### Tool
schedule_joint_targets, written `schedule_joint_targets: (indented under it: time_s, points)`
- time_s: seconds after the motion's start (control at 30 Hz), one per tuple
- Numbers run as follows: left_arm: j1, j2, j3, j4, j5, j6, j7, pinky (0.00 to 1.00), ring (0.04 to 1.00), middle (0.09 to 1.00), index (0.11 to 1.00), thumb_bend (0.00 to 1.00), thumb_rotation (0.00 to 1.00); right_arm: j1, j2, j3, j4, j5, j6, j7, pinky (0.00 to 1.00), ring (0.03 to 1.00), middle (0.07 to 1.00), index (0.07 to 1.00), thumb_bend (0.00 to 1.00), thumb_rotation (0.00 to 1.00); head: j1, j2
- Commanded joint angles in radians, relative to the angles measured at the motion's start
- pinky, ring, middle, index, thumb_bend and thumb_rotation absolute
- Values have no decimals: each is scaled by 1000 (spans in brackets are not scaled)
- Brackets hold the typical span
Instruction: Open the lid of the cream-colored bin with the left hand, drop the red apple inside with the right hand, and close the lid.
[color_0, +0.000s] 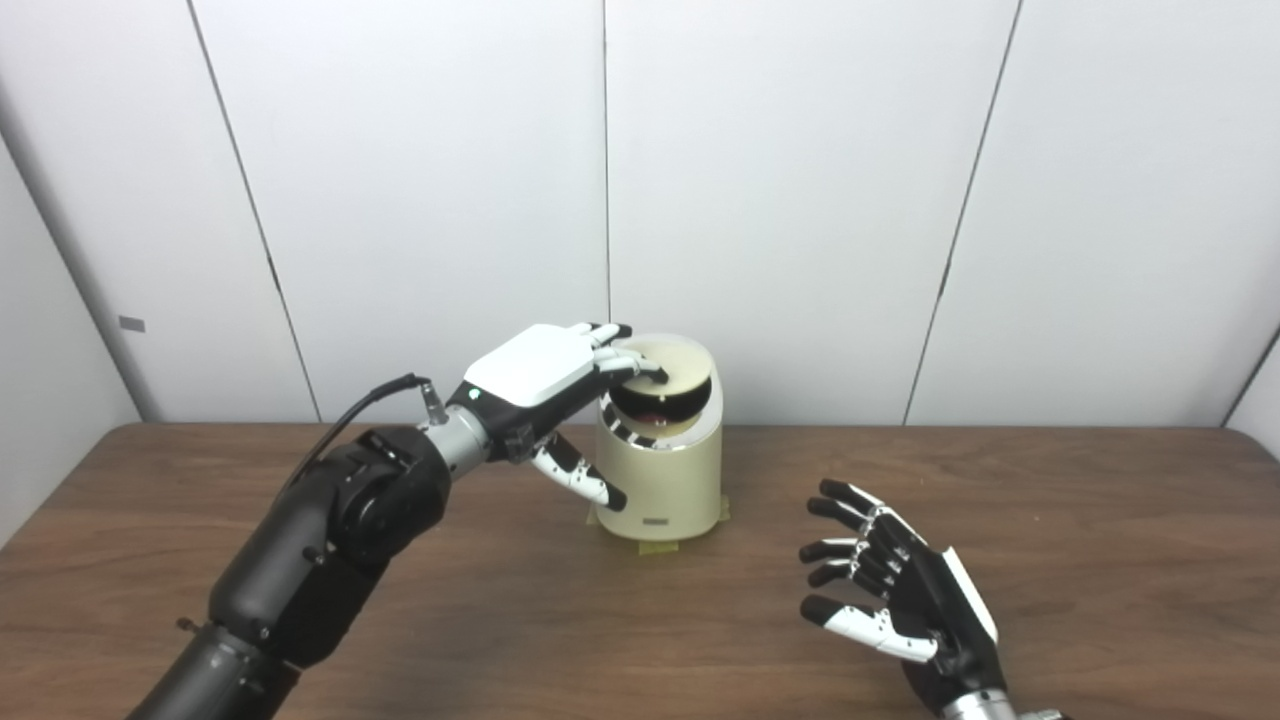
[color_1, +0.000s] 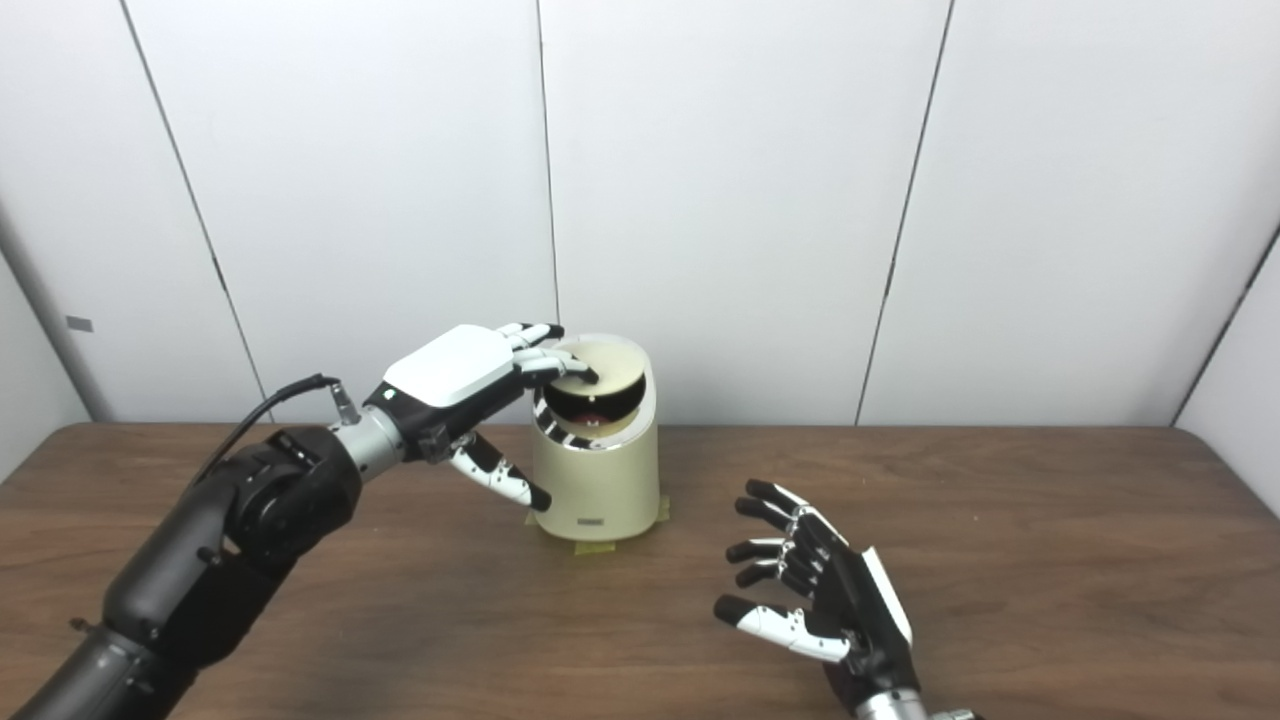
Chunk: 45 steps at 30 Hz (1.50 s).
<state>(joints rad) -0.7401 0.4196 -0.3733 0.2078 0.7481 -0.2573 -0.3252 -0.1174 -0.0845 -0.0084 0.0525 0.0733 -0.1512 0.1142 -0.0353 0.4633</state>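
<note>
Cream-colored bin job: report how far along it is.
Done: a bit of red shows inside the cream-colored bin, likely the apple; the right robot hand is open and holds nothing. In hand: the left robot hand has fingers on the tilted lid. Left: closing the lid.

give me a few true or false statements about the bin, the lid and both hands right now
1. The left hand has its fingers on the tilted round lid of the cream-colored cylindrical bin. True.
2. The right hand grips a red apple. False: it holds nothing, fingers spread above the brown wooden table.
3. The bin lies tipped on its side. False: it stands upright.
4. The lid is fully shut. False: it is tilted, showing a dark opening.
5. The right hand is apart from the bin. True.
</note>
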Motion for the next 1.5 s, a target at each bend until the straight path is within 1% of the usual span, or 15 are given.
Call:
schedule_joint_targets:
  time_s: [0.0, 0.13, 0.27, 0.43, 0.53, 0.63, 0.73, 1.03, 1.13, 1.2, 1.37, 1.47]
  points:
    - [-44, 17, -1, -29, 24, -24, 28, 1000, 1000, 880, 864, 885, 296, -22, -1, 0, -33, 6, -19, 3, 505, 613, 790, 799, 834, 284, 0, 4]
    - [-32, 19, -17, -39, 73, -35, 39, 1000, 1000, 879, 868, 882, 286, -21, 0, 0, -37, 10, -16, 5, 517, 615, 791, 802, 826, 267, 1, 5]
    - [-16, 11, -38, -35, 153, -32, 68, 1000, 986, 879, 871, 870, 312, -23, -5, 2, -33, 7, -19, 8, 514, 619, 794, 804, 831, 284, 4, 6]
    - [24, -14, -73, -31, 259, 23, 98, 1000, 987, 878, 874, 869, 320, -23, -3, 3, -37, 11, -12, 8, 511, 624, 797, 801, 830, 260, 1, 7]
    - [43, -25, -85, -18, 275, 44, 110, 1000, 976, 878, 868, 893, 300, -20, 1, 1, -42, 19, -6, 7, 509, 620, 795, 798, 836, 263, 1, 8]
    - [53, -29, -97, -11, 288, 67, 107, 1000, 974, 882, 865, 901, 292, -21, -1, 1, -36, 21, -22, 10, 500, 615, 792, 798, 824, 256, 1, 8]
    - [59, -27, -108, -6, 296, 75, 111, 1000, 970, 879, 864, 912, 301, -20, -3, 0, -38, 25, -22, 11, 499, 611, 787, 798, 817, 258, 0, 11]
    - [65, -24, -117, -12, 256, 98, 72, 1000, 999, 895, 885, 899, 330, -14, -4, 1, -55, 18, 0, 3, 503, 614, 788, 794, 828, 275, 1, 14]
    - [70, -23, -106, -21, 226, 88, 86, 1000, 998, 892, 883, 900, 322, -11, 0, -2, -63, 27, 15, 1, 508, 614, 788, 789, 834, 271, 1, 15]
    - [79, -23, -82, -43, 174, 78, 98, 1000, 996, 895, 884, 883, 322, -9, 1, -3, -67, 25, 17, -1, 511, 612, 790, 791, 829, 266, 2, 17]
    - [98, -27, -25, -105, 91, 67, 131, 1000, 999, 893, 895, 834, 326, -10, -4, -2, -63, 15, 10, -1, 510, 607, 789, 796, 818, 269, 3, 16]
    - [113, -29, 23, -128, 53, 37, 192, 1000, 999, 919, 927, 805, 317, -11, -6, -2, -60, 12, 10, 0, 512, 607, 789, 795, 814, 274, 3, 15]
